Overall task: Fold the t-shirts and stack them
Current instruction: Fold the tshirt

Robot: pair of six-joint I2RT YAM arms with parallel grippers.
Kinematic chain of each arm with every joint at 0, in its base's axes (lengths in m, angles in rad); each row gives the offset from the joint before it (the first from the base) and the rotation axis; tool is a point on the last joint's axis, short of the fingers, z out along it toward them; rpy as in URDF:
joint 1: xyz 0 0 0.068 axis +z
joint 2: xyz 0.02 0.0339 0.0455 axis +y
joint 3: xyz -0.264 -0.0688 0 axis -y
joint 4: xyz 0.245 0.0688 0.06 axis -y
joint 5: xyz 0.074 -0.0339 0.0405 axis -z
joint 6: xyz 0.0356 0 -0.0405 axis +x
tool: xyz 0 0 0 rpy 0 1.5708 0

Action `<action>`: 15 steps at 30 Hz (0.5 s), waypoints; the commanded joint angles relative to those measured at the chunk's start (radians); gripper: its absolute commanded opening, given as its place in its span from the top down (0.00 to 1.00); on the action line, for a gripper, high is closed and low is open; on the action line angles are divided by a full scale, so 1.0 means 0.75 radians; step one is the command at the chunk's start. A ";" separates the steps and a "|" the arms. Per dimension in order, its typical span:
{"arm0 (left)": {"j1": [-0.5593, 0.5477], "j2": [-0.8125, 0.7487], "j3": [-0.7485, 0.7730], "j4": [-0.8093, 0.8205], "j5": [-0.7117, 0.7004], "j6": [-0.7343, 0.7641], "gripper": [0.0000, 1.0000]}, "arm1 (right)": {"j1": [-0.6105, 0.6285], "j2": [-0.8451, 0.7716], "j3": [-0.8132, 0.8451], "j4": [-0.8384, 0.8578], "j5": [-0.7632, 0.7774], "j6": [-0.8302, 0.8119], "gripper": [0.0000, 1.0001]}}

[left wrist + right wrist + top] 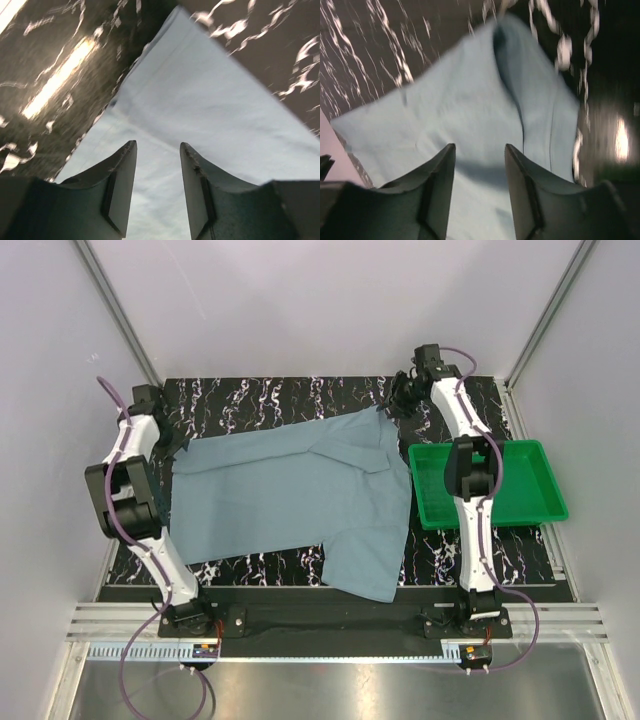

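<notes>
T-shirt (300, 495), dusty blue-grey, spread flat mid-tabletop (260, 395); near-right part reaching the near edge, right side just beside green tray (525, 485). Left gripper (157, 147) at far-left corner of the cloth, jaws parted, gripping nothing. Right gripper (480, 149) at far-right corner, jaws likewise parted, cloth showing between them, not pinched.

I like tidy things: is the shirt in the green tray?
No, the shirt lies spread on the table, beside the tray.
</notes>
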 commanded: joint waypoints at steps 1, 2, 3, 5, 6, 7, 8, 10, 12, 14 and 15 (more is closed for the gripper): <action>0.014 0.044 0.104 0.121 -0.011 0.013 0.56 | -0.025 0.185 0.303 0.056 0.029 -0.003 0.52; 0.020 0.069 0.123 0.135 0.008 0.027 0.57 | -0.027 0.209 0.374 0.063 0.015 0.001 0.52; 0.034 0.085 0.139 0.140 0.016 0.031 0.57 | -0.029 0.244 0.393 0.067 0.013 0.003 0.52; 0.053 0.110 0.178 0.138 0.059 0.015 0.58 | -0.029 0.245 0.375 0.091 0.007 -0.007 0.51; 0.061 0.110 0.178 0.148 0.085 0.013 0.59 | -0.029 0.224 0.347 0.109 0.003 -0.019 0.50; 0.075 0.106 0.156 0.160 0.108 0.011 0.60 | -0.027 0.208 0.269 0.154 0.005 -0.031 0.48; 0.079 0.100 0.135 0.194 0.173 0.005 0.60 | -0.027 0.189 0.228 0.179 0.009 -0.044 0.46; 0.088 0.083 0.098 0.236 0.233 0.031 0.60 | -0.027 0.159 0.179 0.216 0.009 -0.064 0.44; 0.094 0.071 0.068 0.234 0.241 0.046 0.60 | -0.027 0.171 0.179 0.216 -0.011 -0.080 0.42; 0.108 0.069 0.027 0.260 0.296 0.030 0.61 | -0.027 0.177 0.191 0.228 -0.032 -0.085 0.41; 0.112 0.071 0.025 0.262 0.302 0.021 0.61 | -0.027 0.181 0.193 0.232 -0.034 -0.085 0.41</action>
